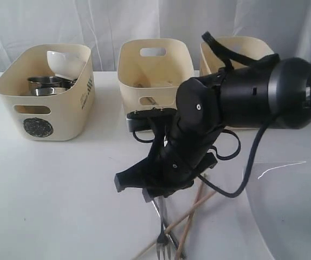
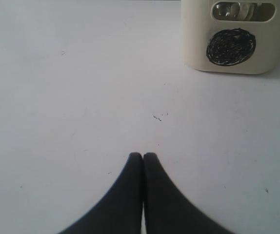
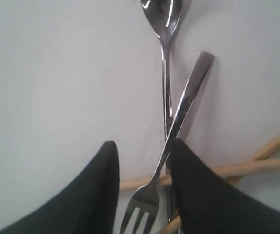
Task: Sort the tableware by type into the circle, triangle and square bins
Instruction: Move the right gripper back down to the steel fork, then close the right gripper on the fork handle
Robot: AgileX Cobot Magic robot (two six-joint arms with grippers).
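My right gripper (image 3: pixel 144 144) is open and low over the table, its fingers on either side of a steel fork (image 3: pixel 179 122). The fork lies across a steel spoon (image 3: pixel 165 58) and two wooden chopsticks (image 3: pixel 257 165), close against one finger. From outside, the right gripper (image 1: pixel 144 188) hangs over the fork (image 1: pixel 162 244) and chopsticks (image 1: pixel 193 216). The circle bin (image 1: pixel 47 114) holds steel mugs (image 1: pixel 47 85) and a small white bowl (image 1: pixel 62 62). A large pale plastic container lies at the right. My left gripper (image 2: pixel 143 156) is shut over bare table. No knife shows.
A middle bin (image 1: pixel 155 70) and a right bin (image 1: pixel 237 51) stand at the back; the right arm hides much of the right one, and their marks do not show. The circle bin (image 2: pixel 230 46) stands ahead of my left gripper. White curtains hang behind the table.
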